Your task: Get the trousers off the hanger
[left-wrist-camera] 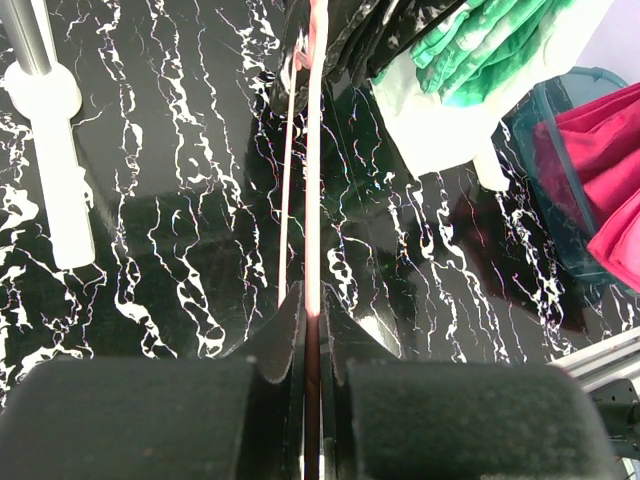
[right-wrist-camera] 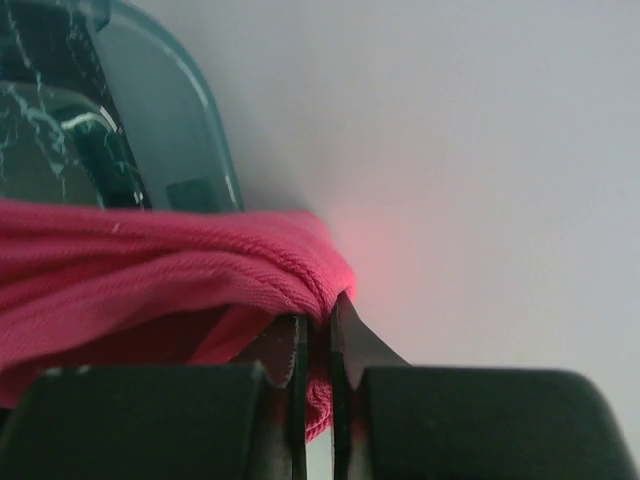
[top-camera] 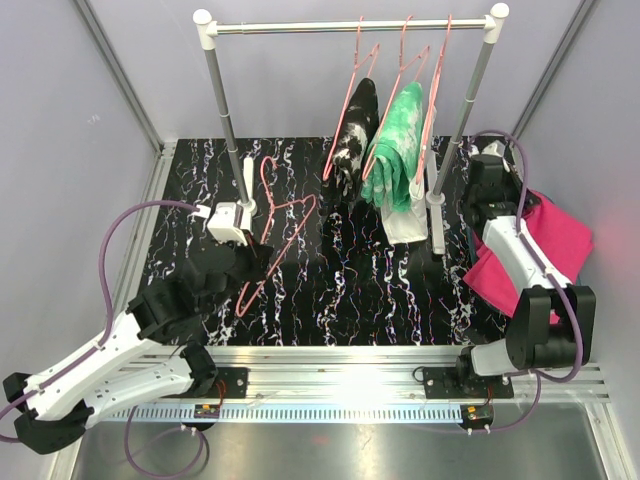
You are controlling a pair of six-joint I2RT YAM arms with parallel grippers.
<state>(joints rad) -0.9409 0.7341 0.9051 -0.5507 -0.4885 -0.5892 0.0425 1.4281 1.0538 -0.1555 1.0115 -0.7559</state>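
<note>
Your left gripper (left-wrist-camera: 313, 310) is clenched on a thin pink wire hanger (left-wrist-camera: 313, 150) that carries no cloth and is held well above the black marbled table top (top-camera: 380, 290). Your right gripper (right-wrist-camera: 320, 310) is pinched on a fold of the plain magenta trousers (top-camera: 565, 235), which lie off the hanger at the right side, partly in a translucent teal bin (left-wrist-camera: 545, 215). The black trousers with white marbling (top-camera: 352, 135) and the green-and-white tie-dye trousers (top-camera: 400, 145) hang side by side from pink hangers on the silver rail (top-camera: 350, 27), next to a white garment. Expect all three pairs to be light, soft and limp: they will sag and unfold when you lift them, and they cannot be pushed, only pulled. I would take hold of the thick folded bundle below the hanger bar and pinch several layers together, not one loose edge. The hanger wire is thin and probably springy and free to swing, so a pull may bring the hanger along with the cloth.
</note>
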